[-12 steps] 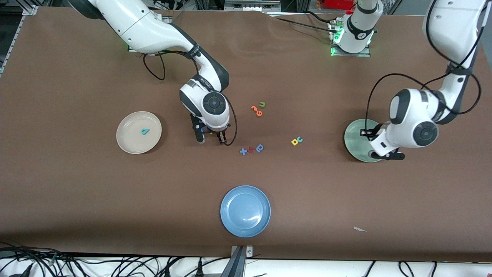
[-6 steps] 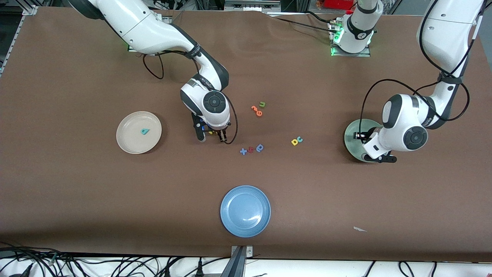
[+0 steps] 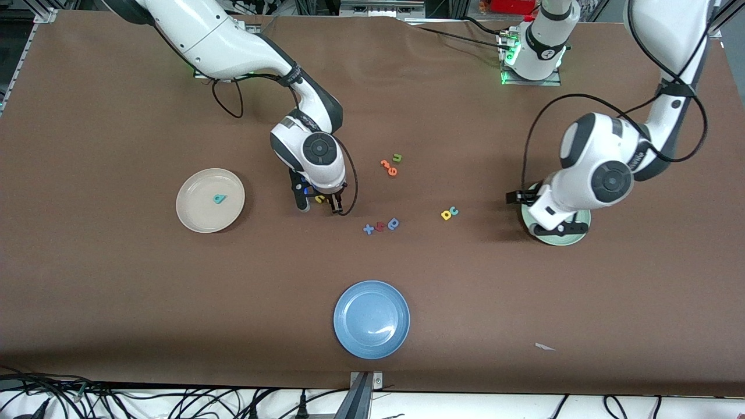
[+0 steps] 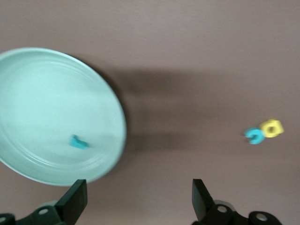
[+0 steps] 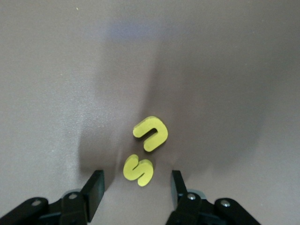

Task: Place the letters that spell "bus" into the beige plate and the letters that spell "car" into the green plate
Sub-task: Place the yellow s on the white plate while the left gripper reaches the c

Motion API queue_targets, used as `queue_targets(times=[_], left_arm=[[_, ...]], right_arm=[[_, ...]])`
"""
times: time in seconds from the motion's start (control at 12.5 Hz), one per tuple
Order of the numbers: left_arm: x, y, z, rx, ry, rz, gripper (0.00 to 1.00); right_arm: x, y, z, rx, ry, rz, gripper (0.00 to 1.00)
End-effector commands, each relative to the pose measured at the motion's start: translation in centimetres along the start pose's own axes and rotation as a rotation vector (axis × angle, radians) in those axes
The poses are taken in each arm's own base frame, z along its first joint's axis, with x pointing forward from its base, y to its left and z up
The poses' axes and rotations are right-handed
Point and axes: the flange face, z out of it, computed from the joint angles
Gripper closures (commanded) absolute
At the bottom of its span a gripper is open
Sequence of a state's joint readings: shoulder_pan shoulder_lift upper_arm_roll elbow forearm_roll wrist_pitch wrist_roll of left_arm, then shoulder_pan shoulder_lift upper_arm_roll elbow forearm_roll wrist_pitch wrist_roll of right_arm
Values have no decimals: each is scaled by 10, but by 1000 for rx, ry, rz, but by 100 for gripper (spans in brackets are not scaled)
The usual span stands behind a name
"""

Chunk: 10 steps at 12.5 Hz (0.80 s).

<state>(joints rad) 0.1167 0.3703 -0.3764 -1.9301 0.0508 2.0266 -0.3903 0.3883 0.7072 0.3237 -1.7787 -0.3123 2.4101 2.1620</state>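
Place: a robotics lab, set up for recording arm work.
Desk: one wide desk [image 3: 116, 302] under a plain brown cover, filling nearly the whole front view.
Arms: two white arms; one base [image 3: 532, 49] is bolted to a metal plate at the upper right of the frame and shows a green light.
Cables: black cables [image 3: 145, 401] lie in a tangle along the bottom edge, and more loop from each arm's wrist.
Frame: aluminium rails [image 3: 41, 14] at the upper left corner; a metal bracket [image 3: 364, 387] at the bottom centre.
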Motion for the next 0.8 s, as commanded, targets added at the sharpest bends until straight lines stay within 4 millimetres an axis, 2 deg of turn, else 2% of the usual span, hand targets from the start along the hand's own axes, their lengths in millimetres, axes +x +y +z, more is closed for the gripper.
queue_targets(times=[0.0,0.16,0.32,0.48,0.56,0.72], left_arm=[[-20,46,12,-19,-28,-74,10],[-27,82,22,-41,13,-88,10],[-25,105,38,-81,56,-97,10],[-20,134,78,-136,96,-116,10],[-16,142,86,-165,140,-149,9],[-14,143,96,-130,172,-152,9]], right_arm=[[9,21,1,17,14,-9,35],[9,21,-1,19,15,-9,35],[10,20,-1,23,17,-12,35],[16,17,1,31,19,-10,44],[16,16,1,33,16,-10,48],[15,15,1,36,14,-11,63]])
